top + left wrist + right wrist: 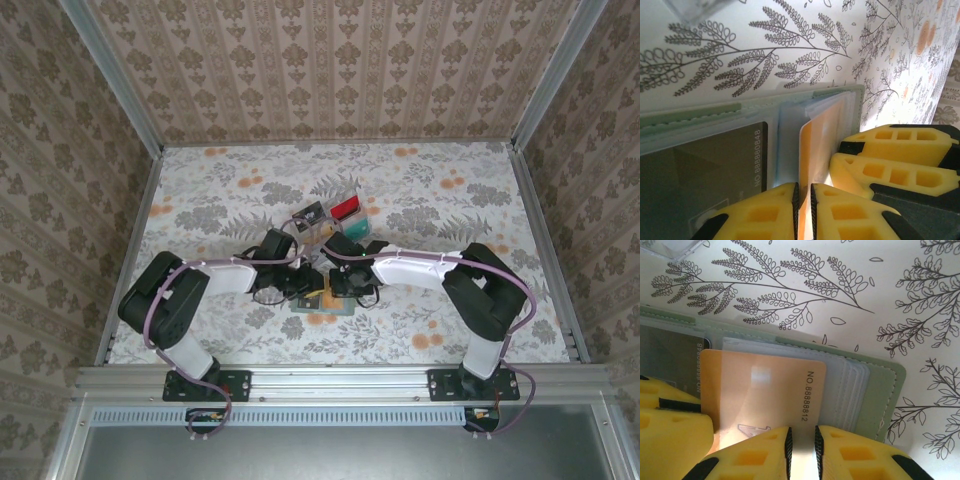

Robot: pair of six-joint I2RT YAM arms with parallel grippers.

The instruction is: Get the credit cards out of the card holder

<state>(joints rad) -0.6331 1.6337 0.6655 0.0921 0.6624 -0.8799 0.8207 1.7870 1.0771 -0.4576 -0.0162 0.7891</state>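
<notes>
1. The worktop (pixel 200 200) has a floral cloth over it, and both arms reach in to meet just near of its centre.
2. A clear tray (pixel 330 222) sits just far of the meeting point. In it lie a black card (pixel 310 213) on the left, a red card (pixel 345 207) on the right and a teal card (pixel 360 228) on the near right.
3. The card holder (pixel 885 395) lies open and flat on the worktop, just near of the tray and under both pincers. It is pale grey-green with stitched edges.
4. The left pincer (pixel 803 189) comes in from the left. Its yellow pads are drawn to a thin slit, and the near edge of the tan card (pixel 765 390) runs into that slit.
5. The right pincer (pixel 801 434) comes in from the right, over the holder's right panel. Its pads are also almost together, and I cannot tell whether anything thin is nipped between them.
6. The tan card is tilted up partway out of the clear sleeves on the right panel, with its printed number showing.
7. A dark card (pixel 705 170) sits flat in the left panel, also numbered.
</notes>
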